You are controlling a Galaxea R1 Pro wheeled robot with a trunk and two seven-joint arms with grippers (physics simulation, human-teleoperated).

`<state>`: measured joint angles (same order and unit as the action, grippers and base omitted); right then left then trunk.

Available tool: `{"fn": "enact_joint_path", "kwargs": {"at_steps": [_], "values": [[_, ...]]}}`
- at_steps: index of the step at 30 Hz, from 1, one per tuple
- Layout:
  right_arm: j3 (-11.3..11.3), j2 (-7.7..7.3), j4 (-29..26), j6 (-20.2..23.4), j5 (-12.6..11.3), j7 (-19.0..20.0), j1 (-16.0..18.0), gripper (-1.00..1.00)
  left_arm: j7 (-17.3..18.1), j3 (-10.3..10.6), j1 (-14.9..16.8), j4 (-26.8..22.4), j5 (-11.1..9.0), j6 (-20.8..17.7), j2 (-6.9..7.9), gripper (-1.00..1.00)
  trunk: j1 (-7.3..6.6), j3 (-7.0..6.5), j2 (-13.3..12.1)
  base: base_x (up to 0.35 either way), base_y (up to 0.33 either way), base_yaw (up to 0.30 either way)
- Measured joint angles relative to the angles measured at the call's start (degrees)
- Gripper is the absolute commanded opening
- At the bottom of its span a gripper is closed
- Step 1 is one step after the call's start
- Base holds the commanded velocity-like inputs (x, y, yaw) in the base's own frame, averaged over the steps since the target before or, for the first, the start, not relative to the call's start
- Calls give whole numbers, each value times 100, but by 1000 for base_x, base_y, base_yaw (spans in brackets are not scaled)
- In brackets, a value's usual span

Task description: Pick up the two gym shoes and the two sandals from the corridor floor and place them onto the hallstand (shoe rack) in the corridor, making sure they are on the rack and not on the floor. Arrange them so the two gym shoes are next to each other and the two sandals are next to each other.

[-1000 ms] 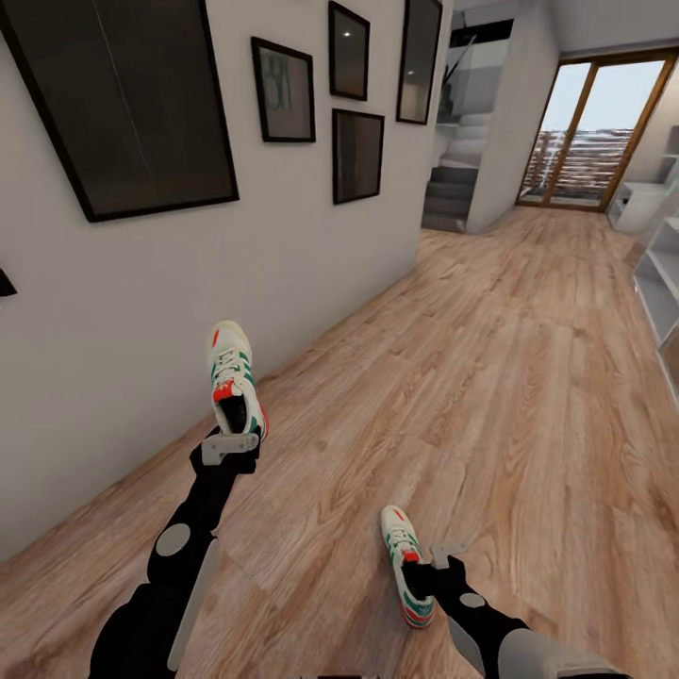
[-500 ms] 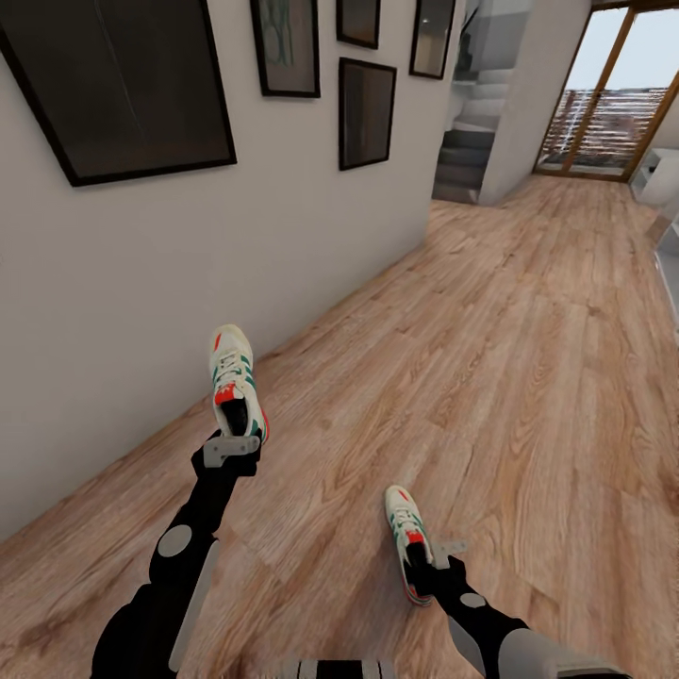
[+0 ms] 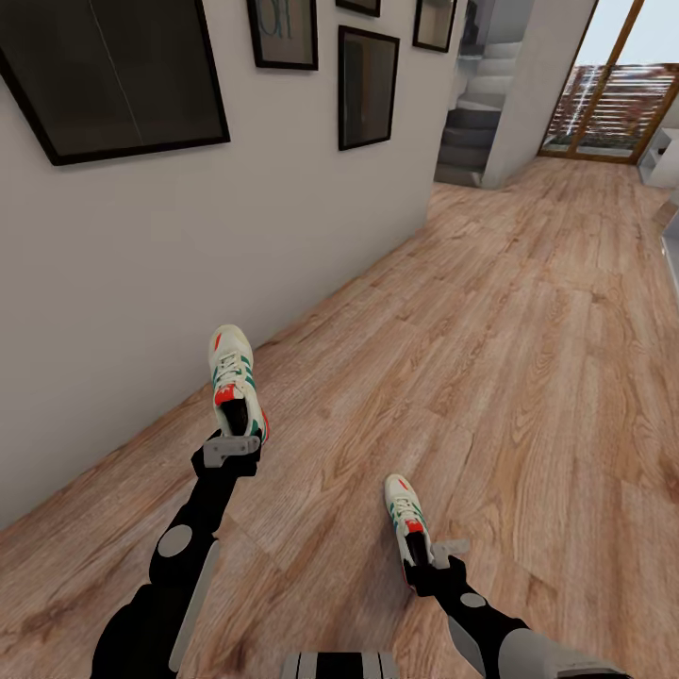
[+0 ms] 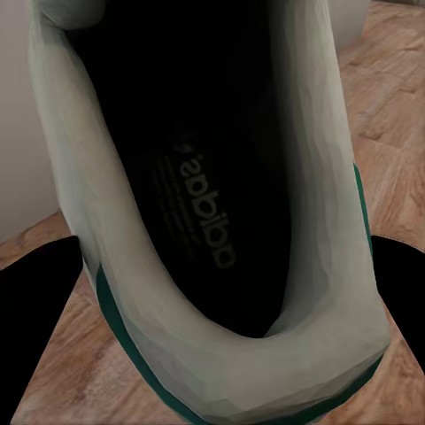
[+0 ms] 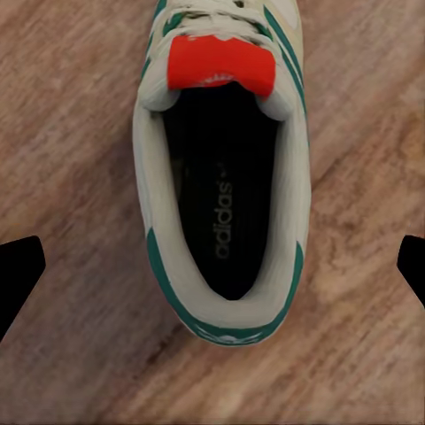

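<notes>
Left gripper (image 3: 233,445) clamps one gym shoe (image 3: 235,381) by its heel, lifted beside the wall (image 3: 141,273). Right gripper (image 3: 432,556) is open over the other gym shoe (image 3: 405,514) on the corridor floor (image 3: 528,377); we see its fingertips (image 5: 19,270) spread either side.

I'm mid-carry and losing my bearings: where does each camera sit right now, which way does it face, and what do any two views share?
Head view: on the robot's head, looking forward and down the corridor floor; both dark arms show, the left claw at one gym shoe, the right claw at the other gym shoe.
Left wrist view: near that claw, looking straight into its shoe's dark inside; black finger edges at the sides.
Right wrist view: looking down onto its shoe over wood planks; black fingertips at the picture's edges.
Shared: each wrist view's shoe appears in the head view.
</notes>
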<state>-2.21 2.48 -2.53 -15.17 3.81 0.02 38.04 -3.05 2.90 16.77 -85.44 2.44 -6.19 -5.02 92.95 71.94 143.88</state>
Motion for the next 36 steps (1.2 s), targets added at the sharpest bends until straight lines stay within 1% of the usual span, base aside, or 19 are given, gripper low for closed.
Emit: {"fn": "enact_joint_path", "kwargs": {"at_steps": [5,7,9,13,36], "values": [[-7,6,1,-41,11,-4,-1,100,0,2,0,0,0,0,-5,-100,0,1,0,0,0,0],[-6,7,1,-164,9,-4,-1,100,0,4,0,0,0,0,-7,-100,0,1,0,0,0,0],[-3,7,1,-420,8,-4,0,100,0,3,0,0,0,0,-8,-100,0,1,0,0,0,0],[0,5,-2,-579,3,-3,3,100,0,3,0,0,0,0,-9,-100,0,5,0,0,0,0],[0,2,-7,-611,1,-3,4,100,0,7,0,-4,12,0,-9,-100,60,719,31,0,0,0]]}}
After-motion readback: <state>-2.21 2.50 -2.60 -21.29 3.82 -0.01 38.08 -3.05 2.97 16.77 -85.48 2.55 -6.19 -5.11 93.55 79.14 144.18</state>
